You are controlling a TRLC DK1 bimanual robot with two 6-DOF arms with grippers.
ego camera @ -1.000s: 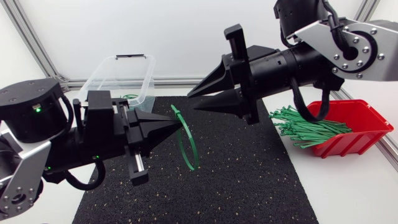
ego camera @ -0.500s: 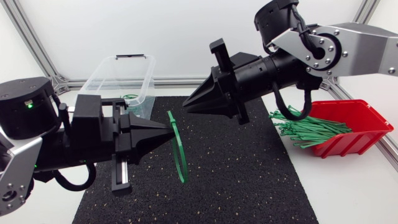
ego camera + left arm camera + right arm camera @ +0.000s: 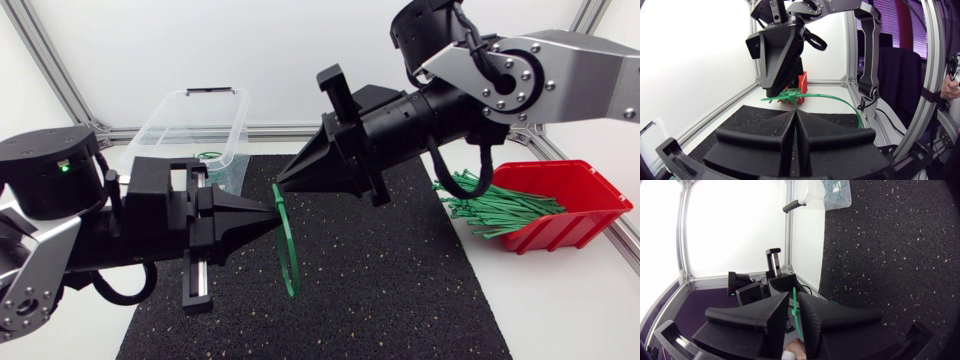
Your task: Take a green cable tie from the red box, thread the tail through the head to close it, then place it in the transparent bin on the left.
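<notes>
Green cable tie (image 3: 291,272) is hanging as a loop over the black mat (image 3: 400,280) mid-worktop, w/ my left pincer (image 3: 272,214) clenching its side & right pincer (image 3: 283,182) pinching the top, prob. bracing the head while I'm cinching the tail thru, before the transparent bin (image 3: 175,120).

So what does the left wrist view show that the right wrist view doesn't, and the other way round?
Only the left wrist view shows the red box, behind the right claw. Only the right wrist view clearly shows the green loops inside the clear bin. Both show the black mat and the green cable tie: the left claw is shut on it in its own view, and in the right wrist view it runs between the right claw's fingers.
</notes>
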